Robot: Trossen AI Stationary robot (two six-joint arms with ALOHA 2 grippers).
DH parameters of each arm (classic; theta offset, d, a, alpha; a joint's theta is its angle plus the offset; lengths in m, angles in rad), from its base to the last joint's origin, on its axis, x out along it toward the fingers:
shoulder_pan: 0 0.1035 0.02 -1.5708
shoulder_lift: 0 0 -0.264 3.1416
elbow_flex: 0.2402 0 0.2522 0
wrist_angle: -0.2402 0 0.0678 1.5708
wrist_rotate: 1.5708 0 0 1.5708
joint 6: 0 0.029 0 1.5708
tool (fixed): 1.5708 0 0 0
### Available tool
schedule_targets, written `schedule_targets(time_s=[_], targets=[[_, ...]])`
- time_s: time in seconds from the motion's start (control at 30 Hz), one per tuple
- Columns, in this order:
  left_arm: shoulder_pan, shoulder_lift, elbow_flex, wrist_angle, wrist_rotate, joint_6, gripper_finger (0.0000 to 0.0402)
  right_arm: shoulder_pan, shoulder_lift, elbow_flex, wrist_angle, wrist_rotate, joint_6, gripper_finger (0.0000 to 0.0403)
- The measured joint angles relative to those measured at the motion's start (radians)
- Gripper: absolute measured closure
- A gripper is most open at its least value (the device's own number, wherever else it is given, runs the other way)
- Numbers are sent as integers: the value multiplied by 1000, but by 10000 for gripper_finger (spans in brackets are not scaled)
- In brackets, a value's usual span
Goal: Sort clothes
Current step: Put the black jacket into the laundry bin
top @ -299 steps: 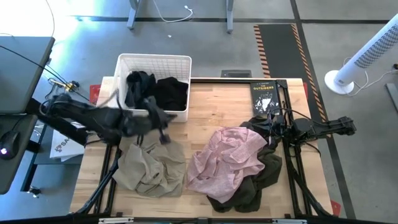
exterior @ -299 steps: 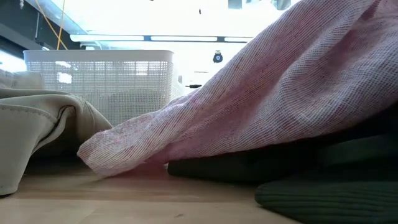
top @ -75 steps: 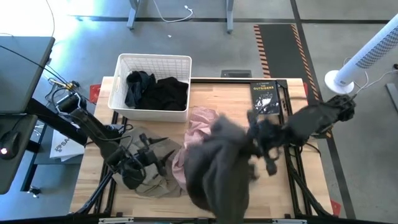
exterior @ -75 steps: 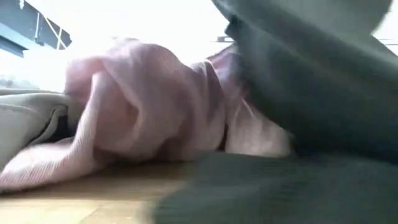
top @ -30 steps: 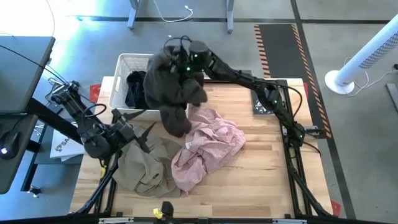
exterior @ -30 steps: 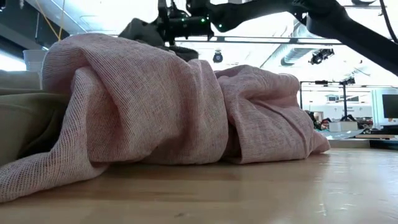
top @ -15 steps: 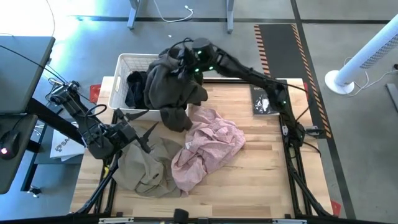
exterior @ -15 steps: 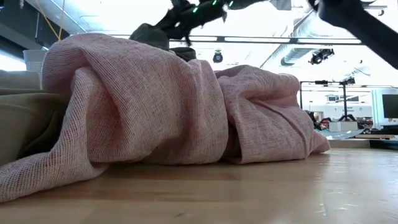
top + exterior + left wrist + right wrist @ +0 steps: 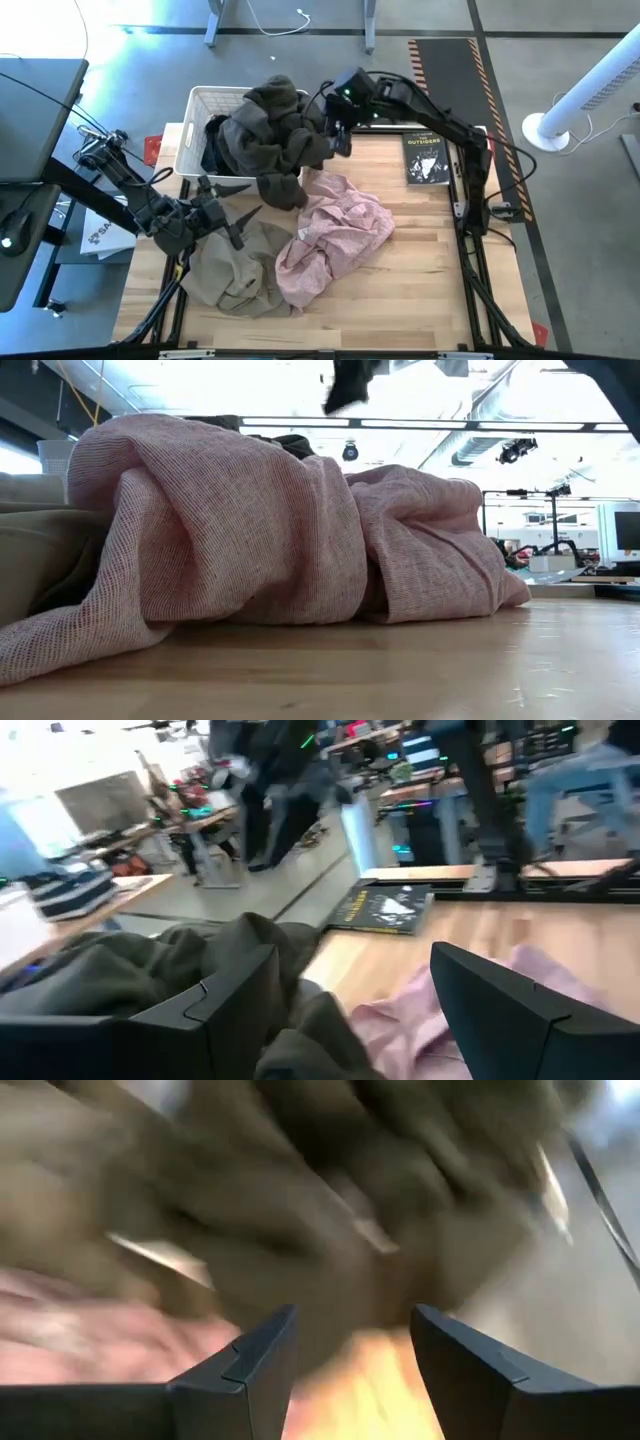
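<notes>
Garments are what we are sorting, and we count four in plain sight. The dark olive-green garment (image 9: 275,135) is heaped on the right part of the white basket (image 9: 200,100) at the far left of the table (image 9: 430,280), with a tail spilling over the basket's near rim onto the wood; we judge it sits this way because it has just been dropped in and has not settled inside. A darker garment (image 9: 213,140) shows in the basket's left part. On the table lie two more: the light pink garment (image 9: 335,235) near the middle and the khaki-beige garment (image 9: 235,270) to its left, the two touching.

Our right gripper (image 9: 338,135) hangs at the basket's right edge, just beside the olive heap, its fingers apart and holding nothing; the right wrist view shows the olive cloth ahead of the open fingers, not between them. Our left gripper (image 9: 232,215) hovers over the far edge of the khaki garment, just near of the basket, fingers spread wide and empty, which we read as lining up on that piece next.

One black book (image 9: 425,157) lies at the table's far right, well apart from the clothes. We count one basket, one book, two arms.
</notes>
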Motion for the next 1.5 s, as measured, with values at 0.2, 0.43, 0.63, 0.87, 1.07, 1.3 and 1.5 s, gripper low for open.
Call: schedule_targets(time_s=[0.2,0.43,0.63,0.87,1.07,1.3,1.5], targets=[[-25,-3,0,-2,77,-38,140,-206,3,-250,198,94,26,211],[-20,-3,0,-8,132,-6,140,-355,5,-610,757,-43,245,211],[5,-3,0,-7,132,16,140,-316,5,-730,978,-272,291,211],[28,-3,0,-7,132,22,140,-247,5,-730,882,-511,233,211],[27,-3,0,-6,132,32,140,-180,5,-731,777,-753,211,211],[27,-3,0,8,131,70,140,-59,5,-662,906,-857,296,211],[27,-3,1,5,131,72,140,15,5,-472,922,-773,289,211]])
